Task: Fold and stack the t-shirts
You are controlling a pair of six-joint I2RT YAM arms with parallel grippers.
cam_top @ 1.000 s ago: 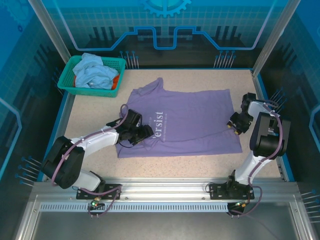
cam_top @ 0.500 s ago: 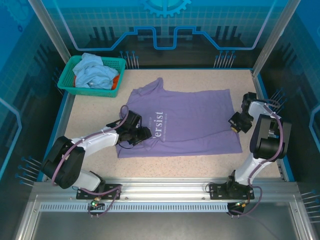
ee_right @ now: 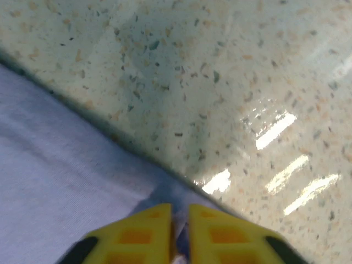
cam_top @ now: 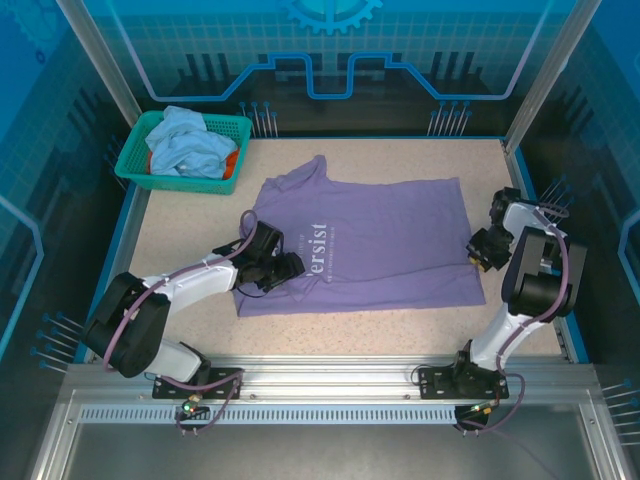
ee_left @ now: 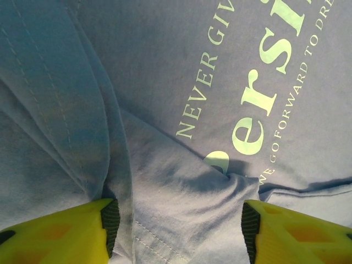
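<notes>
A lavender-purple t-shirt (cam_top: 375, 245) with white chest lettering lies spread on the table. My left gripper (cam_top: 290, 268) hovers low over its left part, open, yellow fingers (ee_left: 60, 234) either side of a raised fold of the cloth (ee_left: 181, 187) beside the lettering. My right gripper (cam_top: 478, 250) is at the shirt's right hem, shut on the purple t-shirt edge (ee_right: 165, 192), pinching it between yellow fingertips (ee_right: 146, 231). A light-blue shirt (cam_top: 188, 140) and an orange shirt (cam_top: 230, 162) lie bunched in the basket.
A teal mesh basket (cam_top: 131, 160) stands at the far left corner. Speckled tabletop (ee_right: 220, 82) shows beyond the shirt's right edge. Blue enclosure walls (cam_top: 320, 60) ring the table on three sides.
The right gripper has shifted a little right and toward the near edge, and closed to pinch the shirt's hem. The left gripper has barely moved over the lettering.
</notes>
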